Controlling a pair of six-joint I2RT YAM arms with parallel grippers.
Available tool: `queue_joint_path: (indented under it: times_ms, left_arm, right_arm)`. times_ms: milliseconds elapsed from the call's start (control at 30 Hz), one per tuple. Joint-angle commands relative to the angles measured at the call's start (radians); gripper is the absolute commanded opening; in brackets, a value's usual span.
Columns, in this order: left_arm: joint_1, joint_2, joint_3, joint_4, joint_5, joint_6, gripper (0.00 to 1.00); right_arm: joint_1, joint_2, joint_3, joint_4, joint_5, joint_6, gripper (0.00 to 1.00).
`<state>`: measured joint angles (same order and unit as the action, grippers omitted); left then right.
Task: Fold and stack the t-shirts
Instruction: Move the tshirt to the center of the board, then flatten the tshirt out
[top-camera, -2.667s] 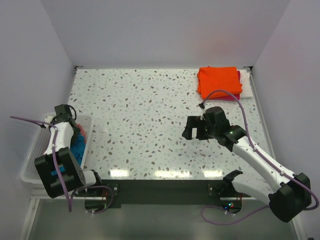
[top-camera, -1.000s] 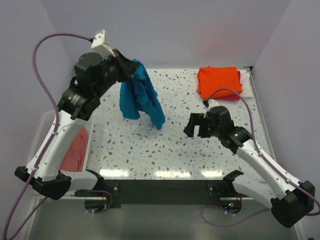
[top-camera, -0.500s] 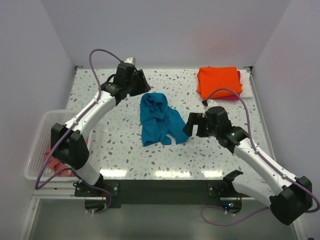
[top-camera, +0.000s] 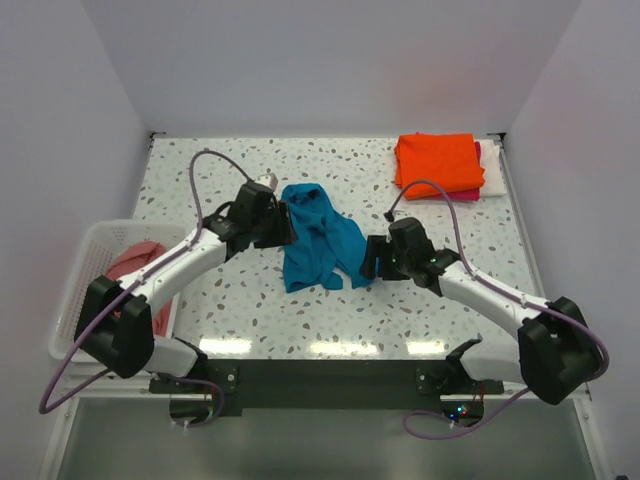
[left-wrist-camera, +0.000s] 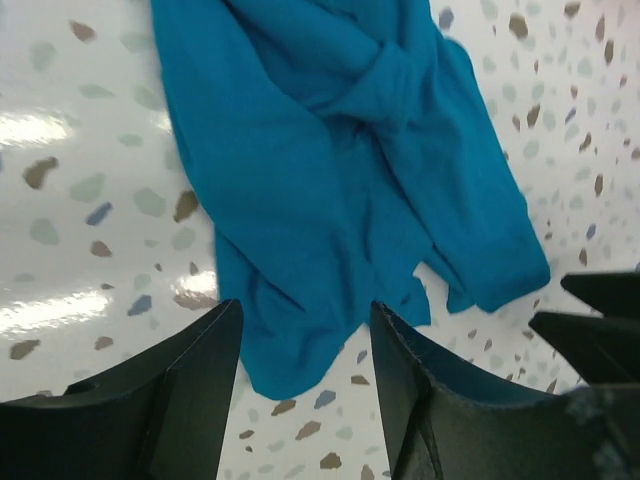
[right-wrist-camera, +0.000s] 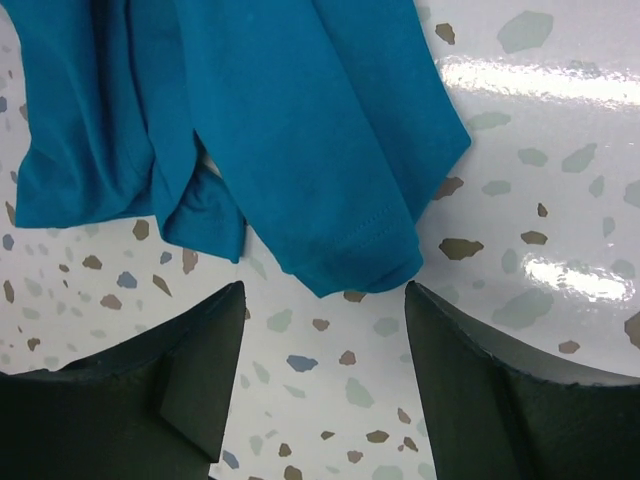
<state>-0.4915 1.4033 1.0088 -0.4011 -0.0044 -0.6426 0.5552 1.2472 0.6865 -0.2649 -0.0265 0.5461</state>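
The teal-blue t-shirt (top-camera: 318, 238) lies crumpled on the table's middle; it also shows in the left wrist view (left-wrist-camera: 330, 180) and the right wrist view (right-wrist-camera: 250, 130). My left gripper (top-camera: 283, 226) is open and empty at the shirt's left edge, well above the table (left-wrist-camera: 305, 335). My right gripper (top-camera: 372, 258) is open and empty at the shirt's right hem (right-wrist-camera: 325, 310). The folded orange t-shirt (top-camera: 437, 162) lies on the folded magenta t-shirt (top-camera: 470, 194) at the back right. The salmon-pink t-shirt (top-camera: 138, 262) lies in the basket.
The white lattice basket (top-camera: 80, 290) stands at the table's left edge. A white folded cloth (top-camera: 493, 168) lies under the stack at the back right. The speckled table (top-camera: 240, 300) ends in walls on three sides.
My left arm lifted the teal-blue shirt from the basket, carried it right and let it drop on the table. Its gripper now hovers at the shirt's left. My right gripper moved down.
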Motion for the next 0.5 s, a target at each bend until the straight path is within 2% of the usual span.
queue_joint_path:
  times_ms: [0,233,367,467]
  left_arm:
    - [-0.059,-0.001,-0.041,0.091,0.055,0.046,0.58]
    - [-0.18,0.115,0.01,0.087,0.035,0.109,0.59]
    - [-0.231,0.244,0.088,0.026,-0.06,0.13,0.6]
    - [-0.26,0.322,0.14,-0.013,-0.127,0.139,0.6]
  right_arm:
    - [0.031,0.038,0.001,0.113,0.059,0.035,0.68]
    - [0.055,0.124,0.007,0.145,0.148,0.063,0.67]
    - [0.057,0.15,0.018,0.142,0.2,0.071,0.66]
    - [0.055,0.173,0.03,0.142,0.224,0.075,0.59]
